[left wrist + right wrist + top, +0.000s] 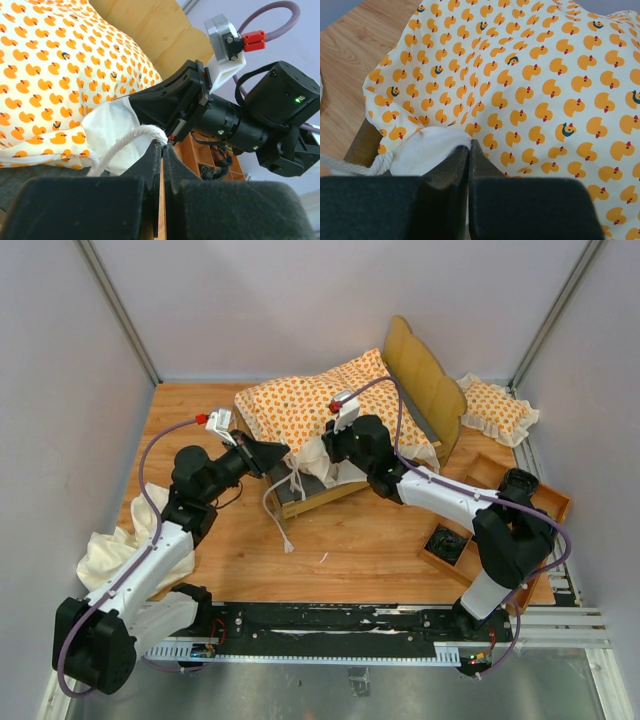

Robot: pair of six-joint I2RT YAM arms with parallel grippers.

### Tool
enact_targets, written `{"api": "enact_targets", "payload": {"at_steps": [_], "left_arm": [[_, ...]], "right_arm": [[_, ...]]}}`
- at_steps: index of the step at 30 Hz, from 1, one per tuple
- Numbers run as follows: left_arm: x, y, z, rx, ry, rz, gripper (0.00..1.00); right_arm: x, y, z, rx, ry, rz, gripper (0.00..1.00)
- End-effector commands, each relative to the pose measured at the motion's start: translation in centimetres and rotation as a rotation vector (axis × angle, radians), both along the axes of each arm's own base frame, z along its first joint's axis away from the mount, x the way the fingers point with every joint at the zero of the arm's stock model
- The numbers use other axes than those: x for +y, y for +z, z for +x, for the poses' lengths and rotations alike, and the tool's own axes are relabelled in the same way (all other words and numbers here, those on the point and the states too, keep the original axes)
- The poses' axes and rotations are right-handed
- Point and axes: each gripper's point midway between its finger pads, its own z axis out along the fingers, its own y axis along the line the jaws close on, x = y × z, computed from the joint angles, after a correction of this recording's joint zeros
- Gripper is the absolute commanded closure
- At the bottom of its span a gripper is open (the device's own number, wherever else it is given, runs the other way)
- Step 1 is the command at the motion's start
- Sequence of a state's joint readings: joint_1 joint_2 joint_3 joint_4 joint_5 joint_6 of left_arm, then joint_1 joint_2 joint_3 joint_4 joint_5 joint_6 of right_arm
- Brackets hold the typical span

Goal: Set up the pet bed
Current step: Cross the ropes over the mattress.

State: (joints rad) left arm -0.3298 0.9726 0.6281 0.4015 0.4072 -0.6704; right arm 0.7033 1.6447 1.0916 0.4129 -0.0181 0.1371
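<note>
The light-wood bed frame with its scalloped headboard (425,370) and grey base (300,497) stands at the table's far middle. The duck-patterned cushion (320,400) lies on it, bunched toward the left. My left gripper (278,455) is shut on a white tie string (125,142) at the cushion's near corner; its tips show in the left wrist view (164,146). My right gripper (335,447) is shut on the cushion's cream ruffle (427,150) right beside it, tips in its own view (469,144). More tie strings (282,515) hang onto the table.
A small duck-patterned pillow (497,408) lies at the far right by the wall. A plain cream cloth (115,550) lies at the left beside the left arm. A wooden compartment tray (500,480) with dark items sits under the right arm.
</note>
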Motion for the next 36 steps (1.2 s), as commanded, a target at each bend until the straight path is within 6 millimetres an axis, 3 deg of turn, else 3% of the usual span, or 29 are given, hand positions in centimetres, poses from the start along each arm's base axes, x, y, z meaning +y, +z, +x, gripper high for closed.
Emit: {"api": "enact_targets", "payload": {"at_steps": [1, 13, 21, 29, 36], "left_arm": [[0.0, 2.1, 1.1, -0.076, 0.029, 0.0, 1.0], [-0.1, 2.3, 1.0, -0.095, 0.022, -0.016, 1.0], [-0.4, 4.1, 1.2, -0.115, 0.009, -0.037, 1.0], [-0.8, 1.9, 0.0, -0.033, -0.021, -0.076, 1.0], [-1.7, -1.2, -0.7, 0.027, -0.035, -0.082, 1.0]], "right_arm": [[-0.2, 1.8, 1.4, -0.041, -0.023, 0.015, 1.0], [-0.7, 2.4, 2.3, -0.05, -0.049, 0.019, 1.0], [-0.8, 2.3, 2.1, -0.047, -0.047, 0.013, 1.0], [-0.6, 2.2, 2.3, -0.044, -0.045, 0.017, 1.0], [-0.5, 1.9, 2.3, -0.035, -0.043, 0.024, 1.0]]}}
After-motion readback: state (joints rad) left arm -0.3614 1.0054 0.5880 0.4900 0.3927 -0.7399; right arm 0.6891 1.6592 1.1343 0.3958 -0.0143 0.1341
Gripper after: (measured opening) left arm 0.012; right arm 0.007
